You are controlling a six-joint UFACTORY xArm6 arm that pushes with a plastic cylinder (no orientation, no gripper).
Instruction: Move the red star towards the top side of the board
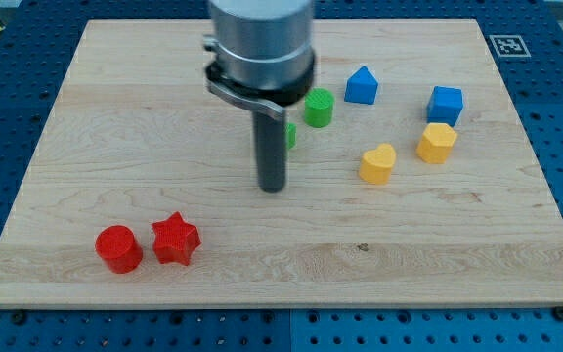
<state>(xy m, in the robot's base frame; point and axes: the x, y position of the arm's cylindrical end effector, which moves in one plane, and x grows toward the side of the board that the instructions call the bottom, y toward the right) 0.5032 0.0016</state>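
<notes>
The red star (pixel 175 239) lies near the board's lower left, close beside a red cylinder (pixel 118 248) on its left. My tip (pixel 273 188) stands on the board up and to the right of the star, well apart from it. A second green block (pixel 289 135) is mostly hidden behind the rod.
A green cylinder (pixel 319 108) sits right of the rod. A blue house-shaped block (pixel 361 86) and a blue cube (pixel 445 105) lie toward the upper right. A yellow heart (pixel 377 164) and a yellow hexagon (pixel 437 143) lie below them. The wooden board (pixel 115 117) has blue pegboard around it.
</notes>
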